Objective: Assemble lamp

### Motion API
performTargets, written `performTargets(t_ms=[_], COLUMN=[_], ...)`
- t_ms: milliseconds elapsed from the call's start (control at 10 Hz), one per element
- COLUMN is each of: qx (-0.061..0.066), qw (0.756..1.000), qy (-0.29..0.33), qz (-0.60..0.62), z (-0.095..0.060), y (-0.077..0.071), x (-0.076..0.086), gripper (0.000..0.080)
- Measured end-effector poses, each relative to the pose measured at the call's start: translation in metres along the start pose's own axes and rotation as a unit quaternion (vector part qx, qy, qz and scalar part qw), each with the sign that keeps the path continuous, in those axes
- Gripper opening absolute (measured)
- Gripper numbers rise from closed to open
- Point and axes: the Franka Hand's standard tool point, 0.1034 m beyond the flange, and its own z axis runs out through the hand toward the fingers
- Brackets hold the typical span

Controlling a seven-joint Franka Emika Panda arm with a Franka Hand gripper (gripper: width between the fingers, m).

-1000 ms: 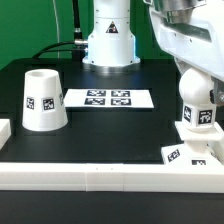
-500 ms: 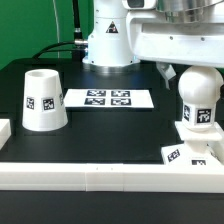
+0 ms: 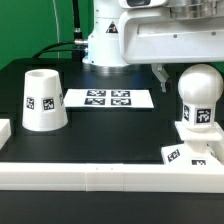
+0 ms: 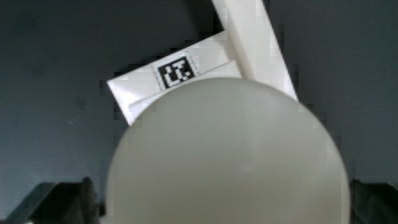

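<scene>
The round-topped white bulb [image 3: 199, 100] stands upright on the low square base [image 3: 187, 152] at the exterior view's right. The tapered white shade [image 3: 43, 100] stands by itself at the exterior view's left. In the wrist view the bulb's dome [image 4: 222, 150] fills most of the picture, with the tagged base [image 4: 169, 75] behind it. My gripper [image 4: 210, 208] is open just above the bulb, with a dark finger [image 4: 54, 200] on each side and not touching it. In the exterior view only one finger [image 3: 162, 72] shows under the raised arm.
The marker board [image 3: 108, 99] lies flat between the shade and the bulb. A white rail [image 3: 100, 175] runs along the table's front edge and also shows in the wrist view [image 4: 249, 35]. The robot's white pedestal [image 3: 108, 40] stands at the back.
The arm has stayed at the same height above the bulb. The bulb stays upright on the base, uncovered. The shade has not moved.
</scene>
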Motion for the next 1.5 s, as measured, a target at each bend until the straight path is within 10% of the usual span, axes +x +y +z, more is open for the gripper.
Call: performTargets(t_ms=[700, 1500], qx=[-0.006, -0.032], qw=[0.969, 0.826], qy=[0.004, 0.037], qz=[-0.247, -0.561], z=[0.0002, 0.0084], y=[-0.0010, 0.0045], x=[-0.0006, -0.0078], gripper=[0.0699, 0.0699])
